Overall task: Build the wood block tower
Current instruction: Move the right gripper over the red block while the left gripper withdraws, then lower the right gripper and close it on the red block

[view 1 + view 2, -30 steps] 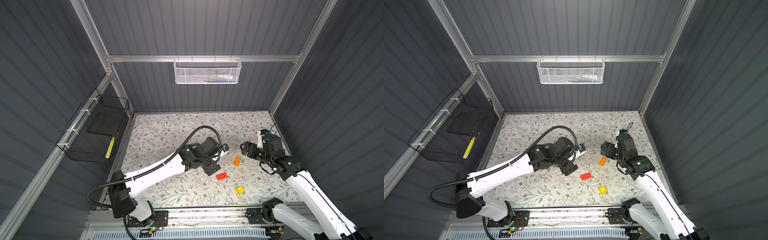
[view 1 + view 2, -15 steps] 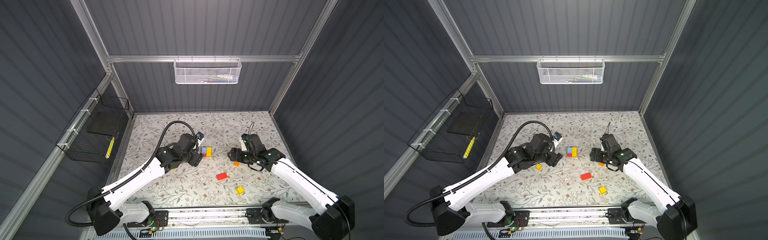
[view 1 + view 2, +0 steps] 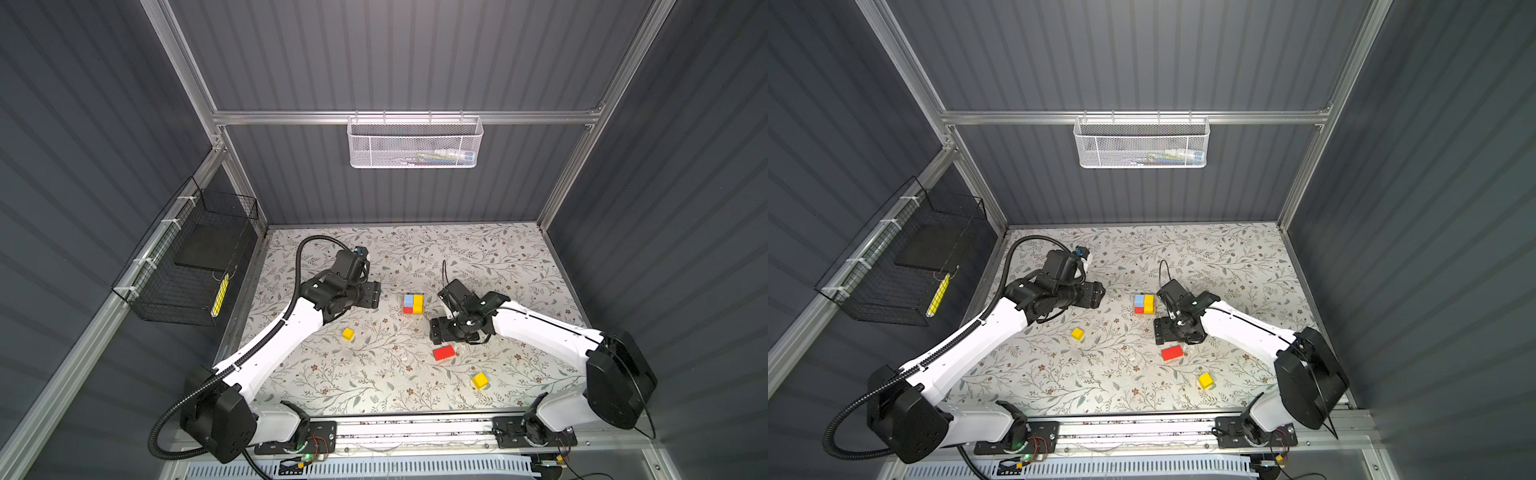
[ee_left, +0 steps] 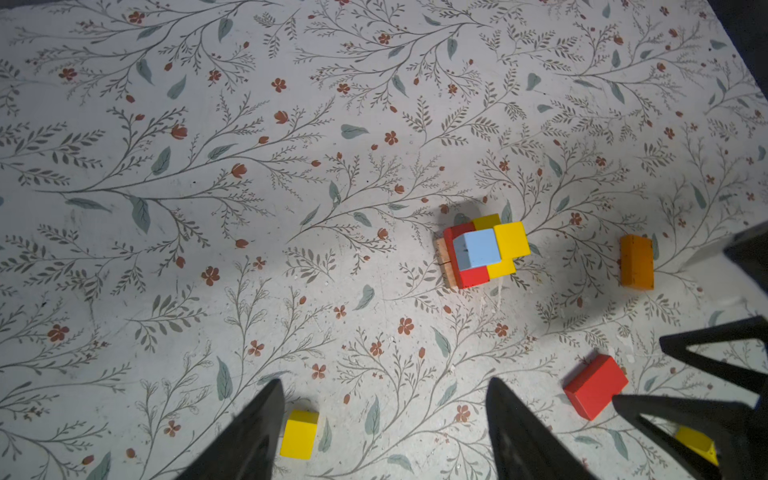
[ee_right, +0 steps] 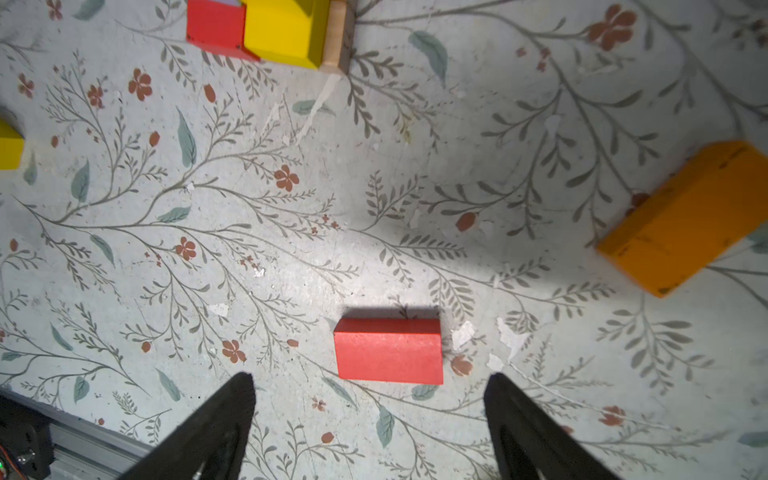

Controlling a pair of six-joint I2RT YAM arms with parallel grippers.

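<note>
Status: the tower [image 3: 413, 303] is partly built. It stands mid-counter between the two arms, with a tan base, red and yellow bricks, and a blue and a yellow cube on top.

Loose stock on the counter [image 3: 478, 257]:
- red brick [image 5: 388, 351], near the tower
- orange brick [image 5: 685, 216]
- two yellow cubes [image 3: 348, 333] [image 3: 480, 380], well apart

Right fingers [image 5: 216, 428]: spread wide and holding nothing. They hover just short of the red brick, roughly centred on it.

Left fingers [image 4: 249, 432]: spread and empty, off to the tower's side, with one yellow cube close by.

Assessment: the step in hand appears to be fetching the next piece, most likely the red brick. The next move calls for lowering to straddle its length, closing squarely, lifting clear, and setting it down without nudging the cubes on top.
</note>
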